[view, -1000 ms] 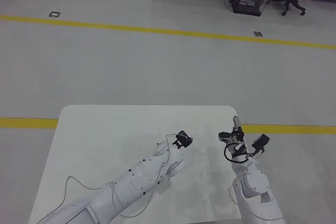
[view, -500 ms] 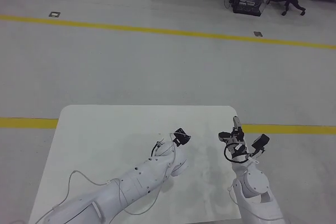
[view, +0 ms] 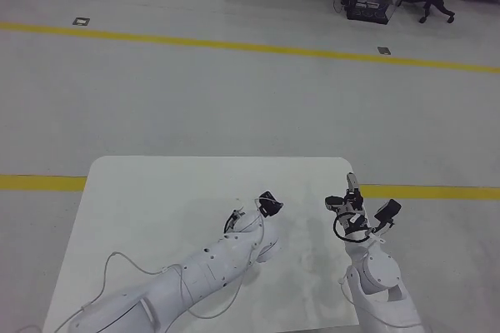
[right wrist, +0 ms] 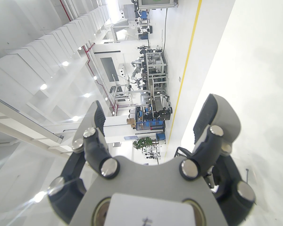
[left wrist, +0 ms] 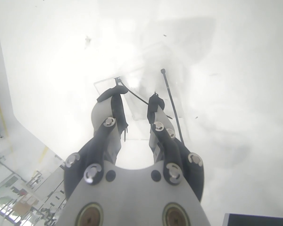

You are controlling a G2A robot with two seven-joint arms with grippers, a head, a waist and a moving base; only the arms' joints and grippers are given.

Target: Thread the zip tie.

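Two black zip ties lie on a clear flat tray (left wrist: 136, 132) on the white table (view: 150, 208). One zip tie (left wrist: 134, 96) runs slantwise between the tips of my left gripper (left wrist: 135, 97), which is open and hangs low over the tray, one finger on each side. The other zip tie (left wrist: 172, 104) lies straight just beside one finger, its head (left wrist: 163, 71) at the far end. My right gripper (right wrist: 153, 114) is open and holds nothing; it stands raised near the table's right edge (view: 350, 193), pointing out at the hall.
The table's rounded corner (left wrist: 16, 116) and yellow floor lines (view: 233, 46) lie beyond the work area. Small dark specks (left wrist: 87, 40) dot the tabletop. Bare table surface stretches left of the left arm (view: 217, 266).
My left wrist has shifted slightly up and left over the table in the top view, turning a little. The right arm has not moved.
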